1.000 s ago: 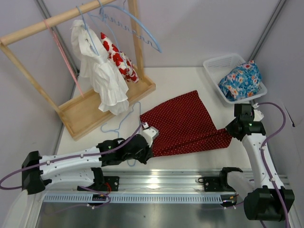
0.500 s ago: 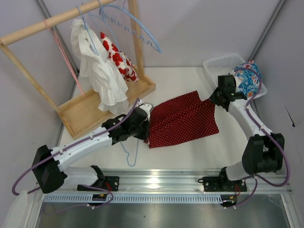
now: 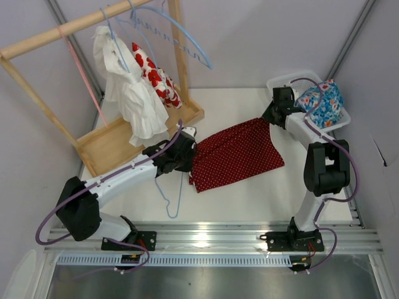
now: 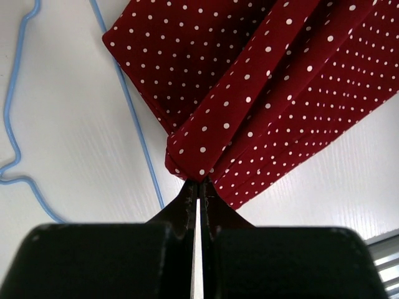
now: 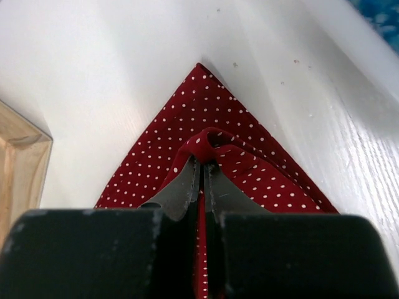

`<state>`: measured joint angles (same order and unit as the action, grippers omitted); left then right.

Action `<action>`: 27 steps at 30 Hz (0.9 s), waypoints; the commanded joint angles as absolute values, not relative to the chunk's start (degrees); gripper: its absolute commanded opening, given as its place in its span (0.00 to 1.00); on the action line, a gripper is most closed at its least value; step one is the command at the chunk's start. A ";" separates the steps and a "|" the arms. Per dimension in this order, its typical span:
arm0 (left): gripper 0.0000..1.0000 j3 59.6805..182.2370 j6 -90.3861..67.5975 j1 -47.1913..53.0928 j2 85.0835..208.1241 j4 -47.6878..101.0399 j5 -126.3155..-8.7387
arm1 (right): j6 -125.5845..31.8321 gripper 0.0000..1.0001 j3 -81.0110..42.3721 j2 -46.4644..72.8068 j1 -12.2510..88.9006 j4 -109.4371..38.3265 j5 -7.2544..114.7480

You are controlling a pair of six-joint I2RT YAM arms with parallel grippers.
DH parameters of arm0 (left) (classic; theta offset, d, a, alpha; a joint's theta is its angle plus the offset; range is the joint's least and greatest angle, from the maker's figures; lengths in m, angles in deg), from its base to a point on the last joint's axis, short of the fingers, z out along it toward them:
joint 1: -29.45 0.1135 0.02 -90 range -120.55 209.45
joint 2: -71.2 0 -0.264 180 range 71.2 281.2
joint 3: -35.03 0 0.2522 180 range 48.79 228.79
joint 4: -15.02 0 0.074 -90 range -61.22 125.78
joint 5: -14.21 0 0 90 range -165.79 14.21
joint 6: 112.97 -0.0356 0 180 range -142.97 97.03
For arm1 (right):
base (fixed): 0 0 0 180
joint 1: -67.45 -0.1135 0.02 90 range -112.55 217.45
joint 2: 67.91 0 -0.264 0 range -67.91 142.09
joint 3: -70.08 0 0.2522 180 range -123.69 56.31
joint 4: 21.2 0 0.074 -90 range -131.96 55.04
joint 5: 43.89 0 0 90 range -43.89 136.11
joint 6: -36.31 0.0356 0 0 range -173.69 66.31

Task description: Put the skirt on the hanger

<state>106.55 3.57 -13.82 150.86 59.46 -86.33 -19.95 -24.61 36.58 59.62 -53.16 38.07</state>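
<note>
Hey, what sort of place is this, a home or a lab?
Likely a robotics lab cell, not a home: two robot arms bolted to a metal rail, a white table boxed in by plain walls, and a wooden rack.

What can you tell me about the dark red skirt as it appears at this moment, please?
The skirt is dark red fabric with tiny white dots. It lies mostly flat on the white table in a rough trapezoid, creased into folds near its left end. The left gripper pinches a bunched fold at its near-left corner, and the right gripper pinches its far-right corner. The pale-blue hanger lies on the table just beside its left edge.
</note>
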 commanded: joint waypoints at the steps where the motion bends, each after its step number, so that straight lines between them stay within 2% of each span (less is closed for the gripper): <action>1: 0.00 108.29 2.78 -12.04 151.88 59.11 -87.66 | -22.31 0.00 -28.14 38.87 59.37 -47.88 36.00; 20: 0.00 113.82 -1.09 -8.61 160.32 56.90 -91.25 | -22.14 0.00 -36.41 50.74 57.87 -42.61 38.19; 24: 0.04 115.49 -1.00 -7.73 163.21 56.90 -93.80 | -23.19 0.00 -38.95 52.76 57.35 -42.25 37.41; 25: 0.07 116.37 -0.83 -7.73 163.83 57.17 -94.24 | -23.28 0.05 -40.35 53.55 57.26 -42.52 37.32; 26: 0.25 116.99 -0.48 -7.73 164.53 57.78 -94.85 | -23.28 0.17 -41.15 53.82 57.26 -43.82 37.75; 27: 0.34 118.91 -0.21 -7.73 165.15 58.57 -96.34 | -23.45 0.32 -42.03 54.17 57.26 -44.45 37.84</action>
